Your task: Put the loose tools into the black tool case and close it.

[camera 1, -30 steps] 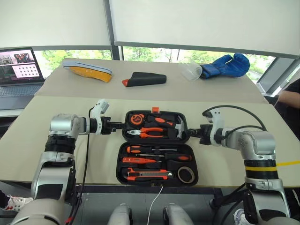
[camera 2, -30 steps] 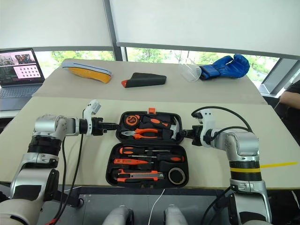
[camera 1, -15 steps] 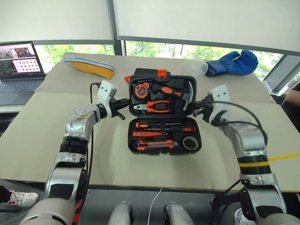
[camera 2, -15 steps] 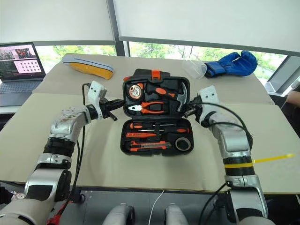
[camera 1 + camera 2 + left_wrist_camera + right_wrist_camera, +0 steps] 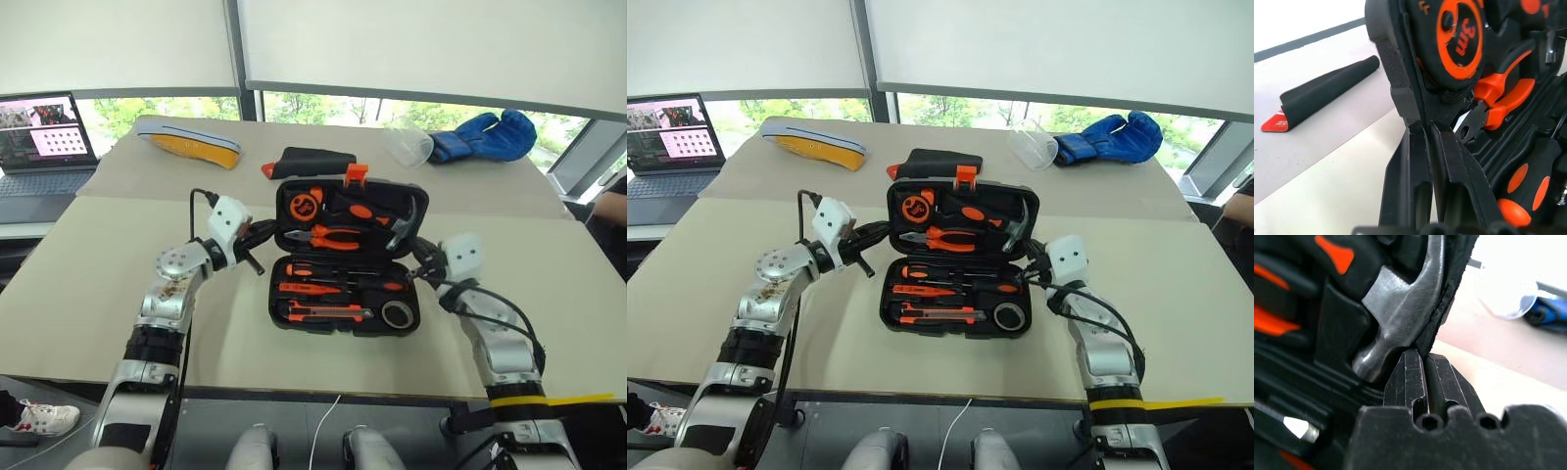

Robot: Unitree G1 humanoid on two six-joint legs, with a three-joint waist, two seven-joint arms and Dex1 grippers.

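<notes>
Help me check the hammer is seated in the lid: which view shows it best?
The right wrist view: the hammer head sits close up against the case rim, by the shut right gripper. The head views show it small; the left wrist view barely catches it.

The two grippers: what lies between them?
The black tool case, lid half raised, lies between the left gripper and right gripper, seen in the right eye view.

Case (image 5: 345,257) on near table (image 5: 78,284), lid raised behind base. Screwdrivers (image 5: 343,279), knife (image 5: 328,313), tape (image 5: 396,314) in base. Pouch (image 5: 309,163) behind case.
</notes>
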